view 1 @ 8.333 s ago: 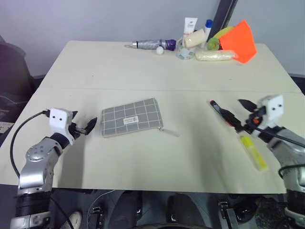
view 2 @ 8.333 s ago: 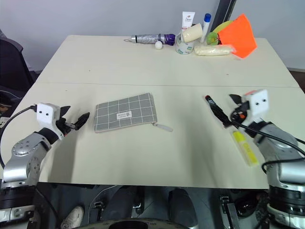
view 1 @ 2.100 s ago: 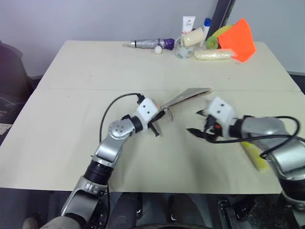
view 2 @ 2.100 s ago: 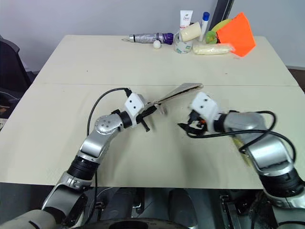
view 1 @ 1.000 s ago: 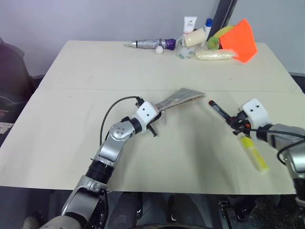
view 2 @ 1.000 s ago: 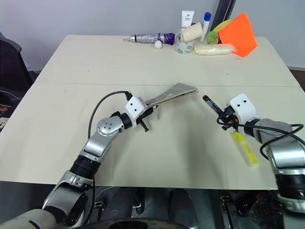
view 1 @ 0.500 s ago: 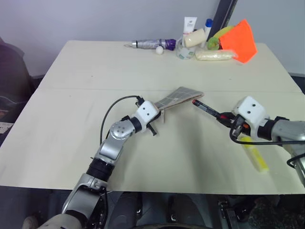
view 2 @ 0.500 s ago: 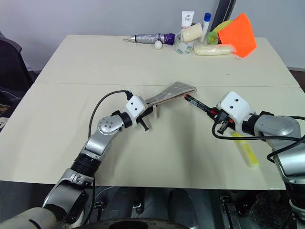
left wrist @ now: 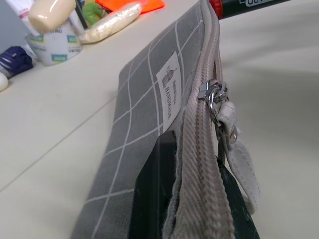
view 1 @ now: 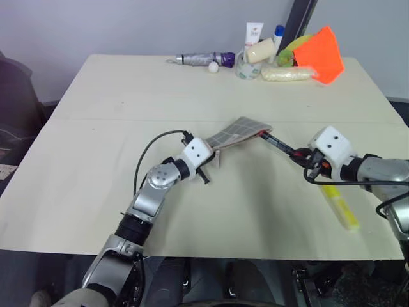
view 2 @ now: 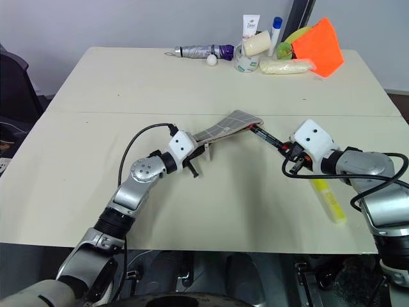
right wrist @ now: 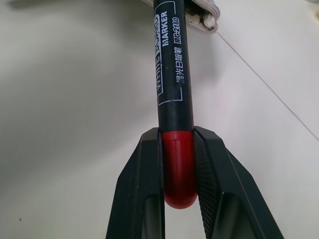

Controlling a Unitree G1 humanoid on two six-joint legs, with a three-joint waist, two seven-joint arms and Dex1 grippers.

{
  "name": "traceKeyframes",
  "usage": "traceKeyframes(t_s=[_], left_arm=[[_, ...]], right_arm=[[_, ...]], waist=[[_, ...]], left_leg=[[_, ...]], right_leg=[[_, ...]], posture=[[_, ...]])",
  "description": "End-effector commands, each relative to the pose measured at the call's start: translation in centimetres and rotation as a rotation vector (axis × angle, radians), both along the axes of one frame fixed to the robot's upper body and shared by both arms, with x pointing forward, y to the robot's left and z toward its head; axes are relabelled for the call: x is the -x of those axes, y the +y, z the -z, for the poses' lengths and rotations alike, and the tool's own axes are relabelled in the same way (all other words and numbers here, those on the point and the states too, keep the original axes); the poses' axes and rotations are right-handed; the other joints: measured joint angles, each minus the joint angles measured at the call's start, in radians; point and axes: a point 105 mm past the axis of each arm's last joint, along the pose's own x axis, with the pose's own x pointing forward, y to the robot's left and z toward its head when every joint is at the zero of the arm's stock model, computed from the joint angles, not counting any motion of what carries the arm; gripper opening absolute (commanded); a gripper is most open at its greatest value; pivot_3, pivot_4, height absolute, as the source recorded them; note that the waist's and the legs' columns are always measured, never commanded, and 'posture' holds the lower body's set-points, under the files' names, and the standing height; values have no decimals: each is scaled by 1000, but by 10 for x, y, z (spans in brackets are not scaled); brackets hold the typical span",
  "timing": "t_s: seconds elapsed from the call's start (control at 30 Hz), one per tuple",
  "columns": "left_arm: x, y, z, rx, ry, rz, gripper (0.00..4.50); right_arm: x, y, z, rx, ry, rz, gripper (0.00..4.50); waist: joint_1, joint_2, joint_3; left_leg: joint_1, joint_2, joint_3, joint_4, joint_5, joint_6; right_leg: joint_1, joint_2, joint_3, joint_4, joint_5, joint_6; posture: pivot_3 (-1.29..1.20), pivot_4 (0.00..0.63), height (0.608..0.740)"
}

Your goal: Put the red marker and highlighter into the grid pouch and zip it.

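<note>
The right hand (view 2: 295, 155), clamped on the red marker (view 2: 269, 141), has just brought its tip to the grid pouch (view 2: 225, 126) mouth, which the left hand (left wrist: 192, 199) pinches raised.

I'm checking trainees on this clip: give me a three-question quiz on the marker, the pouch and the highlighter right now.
1. True or false: the right claw is shut on the red marker.
2. Which claw grips the grid pouch: A left, B right, C neither?
3. Where is the highlighter lying?

Key:
1. True; its fingers clamp the red end.
2. A; the left claw pinches the pouch's zipper edge.
3. On the table, near the right arm, outside the pouch.
</note>
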Motion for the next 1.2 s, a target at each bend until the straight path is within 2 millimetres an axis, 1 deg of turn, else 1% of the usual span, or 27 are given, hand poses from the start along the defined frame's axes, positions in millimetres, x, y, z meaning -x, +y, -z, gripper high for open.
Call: traceKeyframes(t_s=[0.03,0.23,0.47,0.53,0.57,0.77,0.87,0.97,1.0,1.03,1.07,1.17,1.2], left_arm=[[8,-8,-10,-10,-63,56,0],[14,-11,-11,-36,-89,100,0],[25,-18,-9,-84,-111,186,0],[28,-19,-9,-92,-111,204,0],[29,-20,-8,-97,-109,216,0],[38,-22,-6,-118,-104,266,0],[39,-23,-6,-118,-101,270,0],[40,-22,-5,-118,-96,269,0],[40,-22,-4,-119,-95,267,0],[40,-21,-4,-120,-94,265,0],[40,-21,-3,-121,-91,262,0],[39,-20,-2,-117,-81,252,0],[38,-20,-2,-111,-77,246,0]], right_arm=[[-1,2,-11,23,-37,-16,292],[2,5,-7,145,-20,-71,292],[5,18,-2,308,-12,-187,292],[6,26,0,346,-10,-241,292],[7,34,1,359,-16,-278,292],[6,64,-1,413,-56,-404,292],[5,71,-2,405,-57,-423,292],[6,72,-2,387,-37,-427,292],[6,71,-4,382,-39,-421,792],[6,70,-7,378,-45,-417,1432],[6,70,-11,366,-56,-411,1791],[9,71,-23,319,-80,-398,3289],[11,69,-29,293,-85,-386,3717]], waist=[[0,0,0],[0,0,0],[0,1,0],[0,0,0],[0,0,0],[-2,1,0],[0,1,0],[0,0,0],[0,0,0],[-1,1,0],[-1,1,0],[0,1,0],[0,1,0]], left_leg=[[0,0,0,0,0,0],[0,0,0,0,0,0],[0,0,0,0,0,0],[0,0,0,0,0,0],[0,0,0,0,0,0],[0,0,0,1,0,0],[0,0,0,1,0,0],[0,0,0,1,0,0],[0,0,0,2,0,0],[0,0,0,2,0,0],[0,0,0,2,0,0],[0,0,0,2,0,0],[0,0,0,2,0,0]], right_leg=[[0,0,0,0,0,0],[0,0,0,0,0,0],[0,0,0,0,0,0],[0,0,0,0,0,0],[0,0,0,0,0,0],[0,0,0,0,0,0],[0,0,0,0,0,0],[0,-1,0,0,0,0],[0,-1,0,0,0,0],[0,-1,0,0,0,0],[0,-1,0,0,0,0],[0,-1,0,0,0,0],[0,-1,0,0,0,0]], posture=[[0,150,740],[0,150,740],[0,150,740],[0,150,740],[0,150,740],[0,150,740],[0,150,740],[0,150,740],[0,150,740],[0,150,740],[0,150,740],[0,150,740],[0,150,740]])
